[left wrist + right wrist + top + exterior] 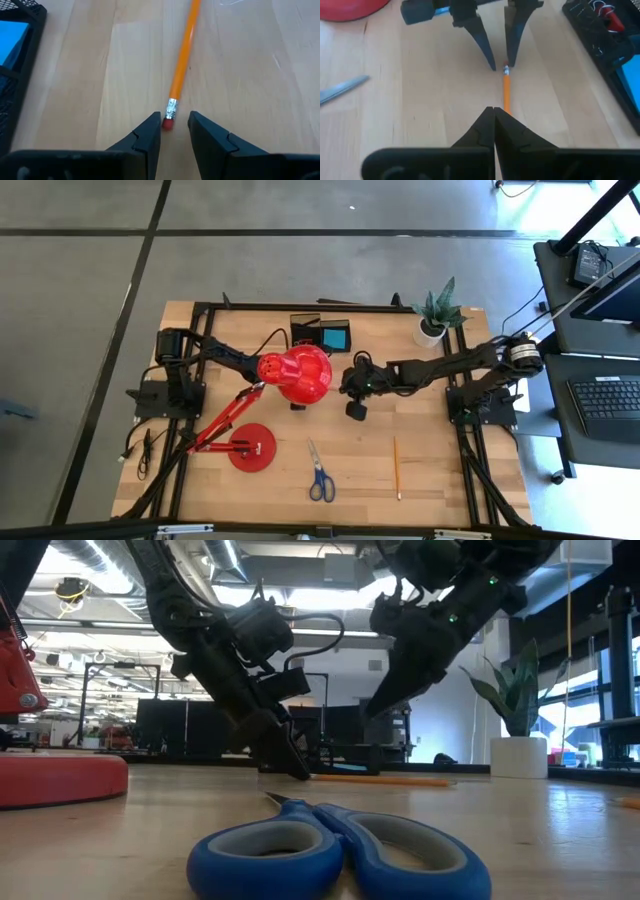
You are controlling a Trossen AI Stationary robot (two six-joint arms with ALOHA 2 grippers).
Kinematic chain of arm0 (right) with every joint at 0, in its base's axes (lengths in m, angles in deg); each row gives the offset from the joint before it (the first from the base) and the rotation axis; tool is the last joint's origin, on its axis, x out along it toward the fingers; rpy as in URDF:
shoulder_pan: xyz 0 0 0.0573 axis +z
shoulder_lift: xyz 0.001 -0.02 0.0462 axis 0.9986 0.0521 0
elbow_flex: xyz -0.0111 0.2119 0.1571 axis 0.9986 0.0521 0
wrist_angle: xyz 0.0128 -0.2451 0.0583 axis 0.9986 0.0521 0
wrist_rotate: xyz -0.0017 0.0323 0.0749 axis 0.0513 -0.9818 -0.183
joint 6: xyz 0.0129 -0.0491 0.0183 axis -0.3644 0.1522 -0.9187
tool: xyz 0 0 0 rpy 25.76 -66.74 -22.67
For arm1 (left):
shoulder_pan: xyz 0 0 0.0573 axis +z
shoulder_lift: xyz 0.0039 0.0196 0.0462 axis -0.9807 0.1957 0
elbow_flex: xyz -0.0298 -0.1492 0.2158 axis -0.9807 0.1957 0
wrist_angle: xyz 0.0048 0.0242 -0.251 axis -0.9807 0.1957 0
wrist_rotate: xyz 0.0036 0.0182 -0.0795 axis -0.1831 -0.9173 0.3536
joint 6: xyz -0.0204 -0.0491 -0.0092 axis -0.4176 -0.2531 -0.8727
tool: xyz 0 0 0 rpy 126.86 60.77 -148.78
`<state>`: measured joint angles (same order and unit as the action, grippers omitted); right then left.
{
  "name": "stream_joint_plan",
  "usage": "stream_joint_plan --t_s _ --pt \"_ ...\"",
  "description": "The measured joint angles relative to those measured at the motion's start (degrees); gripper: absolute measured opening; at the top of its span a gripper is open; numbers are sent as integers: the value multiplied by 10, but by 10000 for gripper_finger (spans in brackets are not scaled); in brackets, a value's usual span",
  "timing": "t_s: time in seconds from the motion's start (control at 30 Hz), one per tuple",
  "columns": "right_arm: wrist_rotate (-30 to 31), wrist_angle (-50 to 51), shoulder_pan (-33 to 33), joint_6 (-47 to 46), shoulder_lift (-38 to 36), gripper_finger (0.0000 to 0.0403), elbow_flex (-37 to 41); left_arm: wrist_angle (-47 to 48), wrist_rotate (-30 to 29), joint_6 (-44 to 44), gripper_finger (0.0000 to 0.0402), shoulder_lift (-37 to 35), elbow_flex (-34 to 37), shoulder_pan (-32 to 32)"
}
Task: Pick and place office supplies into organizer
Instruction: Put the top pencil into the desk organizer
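Left wrist view: left tool (174, 131) part-open, straddling pencil (182, 67).

The left arm reaches in from nine o'clock toward the tabletop's centre, its wrist tipped down. The left pincer (174, 131) has its fingers (481, 40) parted, tips down at the surface. The right arm stretches in from three o'clock, elbow raised. The right pincer (493, 111) is closed tight, its tips pressed together, facing the left one nose to nose.
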<state>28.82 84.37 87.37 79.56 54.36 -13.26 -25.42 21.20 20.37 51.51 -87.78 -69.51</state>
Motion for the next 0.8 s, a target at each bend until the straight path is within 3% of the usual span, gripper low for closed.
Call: stream_joint_plan --t_s 0.3,0.57,0.8 --pt "6 53 5 -21 -8 7 0 1 9 -12 75 0 1 -11" --pt "104 91 27 -28 -47 7 1 0 -4 -54 56 0 2 -14" --pt "163 -8 48 -28 -114 7 110 -3 -5 -47 61 0 2 -14"
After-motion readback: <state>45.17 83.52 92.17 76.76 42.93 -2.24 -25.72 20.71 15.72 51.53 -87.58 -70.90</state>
